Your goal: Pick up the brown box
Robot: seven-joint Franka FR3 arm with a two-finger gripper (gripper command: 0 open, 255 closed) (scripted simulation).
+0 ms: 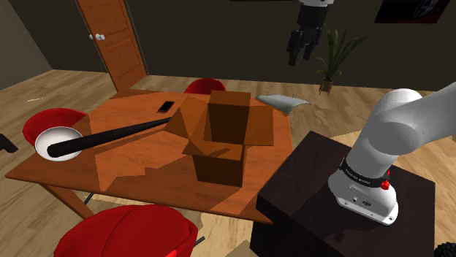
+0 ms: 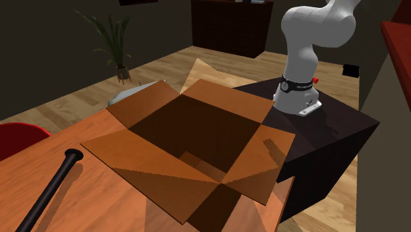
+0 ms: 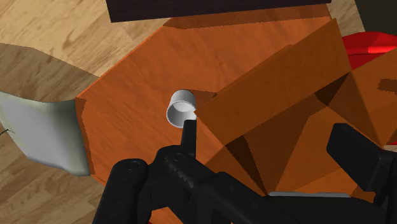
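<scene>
The brown box (image 1: pixel 223 139) stands open near the right end of the wooden table (image 1: pixel 135 157), its four flaps spread outward. In the second exterior view the brown box (image 2: pixel 191 135) shows a dark, empty inside. My gripper (image 1: pixel 302 50) hangs high above the table's far side, well clear of the box, and is open. In the wrist view my gripper (image 3: pixel 267 133) looks down on the brown box (image 3: pixel 286 105), over one of its flaps and a table corner, with nothing held between the black fingers (image 3: pixel 356 156).
A black bat (image 1: pixel 109 137) lies across the table with its thick end in a white bowl (image 1: pixel 58 141). A phone (image 1: pixel 166 106) lies behind it. A small white cup (image 3: pixel 181 107) stands by the box. Red chairs (image 1: pixel 128 230) ring the table. A grey seat (image 3: pixel 38 124) and a plant (image 1: pixel 332 55) stand beyond.
</scene>
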